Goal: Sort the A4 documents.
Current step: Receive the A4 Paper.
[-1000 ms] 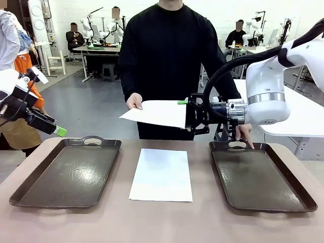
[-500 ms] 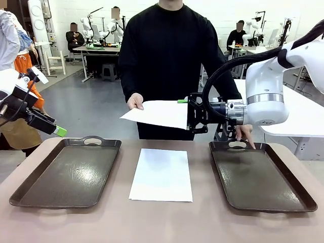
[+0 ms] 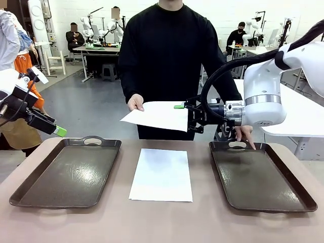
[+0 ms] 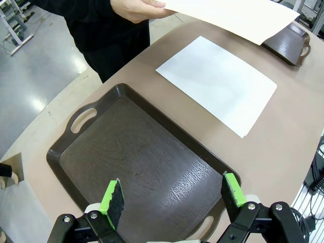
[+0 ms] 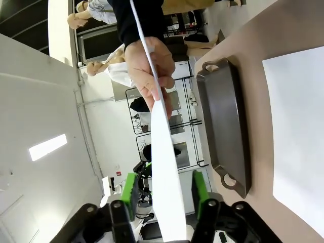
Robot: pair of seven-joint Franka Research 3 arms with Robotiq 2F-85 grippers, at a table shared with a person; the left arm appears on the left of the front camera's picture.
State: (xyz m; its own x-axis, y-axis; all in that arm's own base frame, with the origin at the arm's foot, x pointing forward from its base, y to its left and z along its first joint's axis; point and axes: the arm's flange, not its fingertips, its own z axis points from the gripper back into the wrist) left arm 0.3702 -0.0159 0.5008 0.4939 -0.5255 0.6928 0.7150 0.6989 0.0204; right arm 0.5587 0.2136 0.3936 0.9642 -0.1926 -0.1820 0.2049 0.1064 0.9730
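Two dark trays [image 3: 66, 172] flank one flat sheet [image 3: 162, 174].

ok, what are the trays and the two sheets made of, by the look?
The left tray and right tray: probably moulded plastic, dark brown, wood-grain texture, semi-gloss glare. The held sheet and sheet on the table: thin matte white paper; the held one bends slightly and looks very thin edge-on.

Bare table [image 3: 202, 220] flanks the flat sheet [image 3: 162, 174] up to the left tray [image 3: 68, 172] and right tray [image 3: 260, 177]. Above its far edge, the held sheet [image 3: 157, 114], person's hand [image 3: 134, 102] and right gripper [image 3: 187, 117] obstruct.
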